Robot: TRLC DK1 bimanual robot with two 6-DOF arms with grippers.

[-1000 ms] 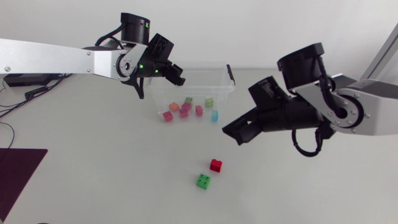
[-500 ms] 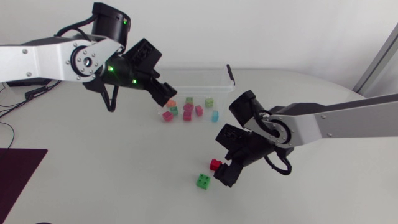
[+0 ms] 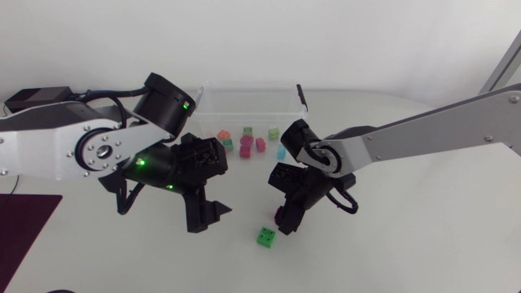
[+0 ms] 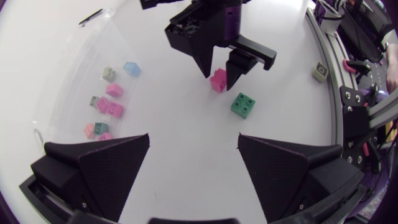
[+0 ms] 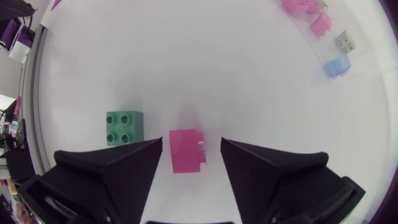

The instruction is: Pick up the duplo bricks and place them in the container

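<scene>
Since both are light, rigid plastic with smooth sides, the green brick (image 3: 266,237) at lower centre and the red brick (image 5: 186,150) just above it want a pinch across two flat opposite walls, below the studs. The right gripper (image 3: 285,218) stands open astride the red brick without touching it, the left gripper (image 3: 205,215) hovers wide and empty left of centre, and the container (image 3: 244,96) lies at upper centre. Half a second ago the right gripper was beside the red brick and the left gripper up by the container.
</scene>
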